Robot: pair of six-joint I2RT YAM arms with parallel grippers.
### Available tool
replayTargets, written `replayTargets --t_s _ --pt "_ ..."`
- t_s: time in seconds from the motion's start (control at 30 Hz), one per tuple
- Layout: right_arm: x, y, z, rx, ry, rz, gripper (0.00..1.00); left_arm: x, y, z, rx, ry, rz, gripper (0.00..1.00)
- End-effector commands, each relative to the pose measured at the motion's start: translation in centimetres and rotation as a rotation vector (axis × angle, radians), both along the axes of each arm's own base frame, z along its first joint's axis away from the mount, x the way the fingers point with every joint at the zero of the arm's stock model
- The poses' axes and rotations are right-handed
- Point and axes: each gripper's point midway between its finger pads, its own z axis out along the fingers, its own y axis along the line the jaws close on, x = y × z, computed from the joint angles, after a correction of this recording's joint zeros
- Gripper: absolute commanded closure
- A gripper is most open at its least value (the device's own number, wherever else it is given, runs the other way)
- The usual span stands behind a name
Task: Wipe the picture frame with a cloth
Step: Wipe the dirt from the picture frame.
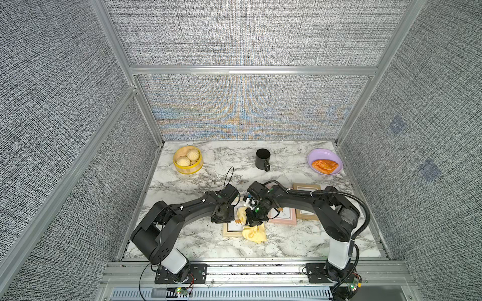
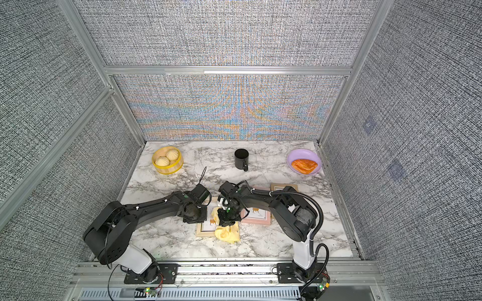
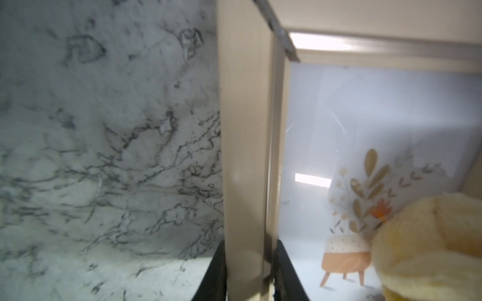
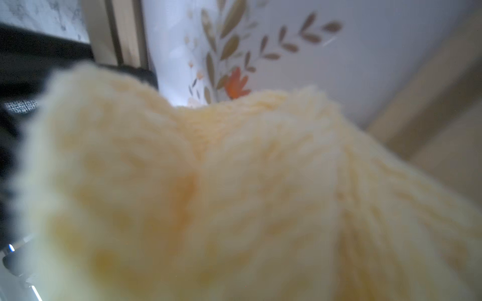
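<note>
I have my left gripper (image 3: 249, 271) clamped on a side rail of the picture frame (image 1: 231, 233). My right gripper (image 1: 254, 220) is pinched shut on the cloth (image 1: 254, 234), which lies bunched on that frame's glass and spills over its edge.

Grey woven walls (image 1: 242, 34), marble tabletop (image 1: 198, 242).

2 overhead, 2 close on frame (image 3: 245, 156)

On picture frame (image 1: 230, 233): cloth (image 1: 253, 233); behind: mug (image 1: 262, 159).
</note>
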Motion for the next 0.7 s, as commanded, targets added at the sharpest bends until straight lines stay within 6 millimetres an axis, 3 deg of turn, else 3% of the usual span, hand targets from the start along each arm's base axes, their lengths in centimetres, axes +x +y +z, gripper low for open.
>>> replayTargets --t_s 0.0,0.17,0.23,0.3,0.4,0.6,0.67 --pt "4.0 -1.7 -0.4 -0.097 -0.066 -0.01 1.0 -1.9 1.0 -2.3 0.039 0.088 0.006 1.0" --pt "9.7 -0.2 0.3 -0.076 -0.115 -0.019 1.0 -2.1 1.2 -2.3 0.05 0.093 0.002 1.0" --pt "10.5 -0.1 0.1 -0.08 -0.107 -0.024 1.0 -2.0 1.2 -2.3 0.054 0.096 0.005 1.0" --pt "10.0 -0.2 -0.3 -0.083 -0.091 -0.02 1.0 -2.0 1.2 -2.4 0.06 0.101 0.008 1.0" --pt "6.8 -0.9 -0.8 -0.091 -0.052 0.0 1.0 -1.7 0.9 -2.4 0.058 0.104 0.012 1.0" --pt "-3.2 -3.4 -2.4 -0.151 0.042 0.045 1.0 -1.2 0.4 -2.2 0.051 0.099 0.017 1.0" --pt "-5.2 -3.7 -2.8 -0.158 0.063 0.044 1.0 -1.1 0.4 -2.2 0.053 0.101 0.015 1.0"
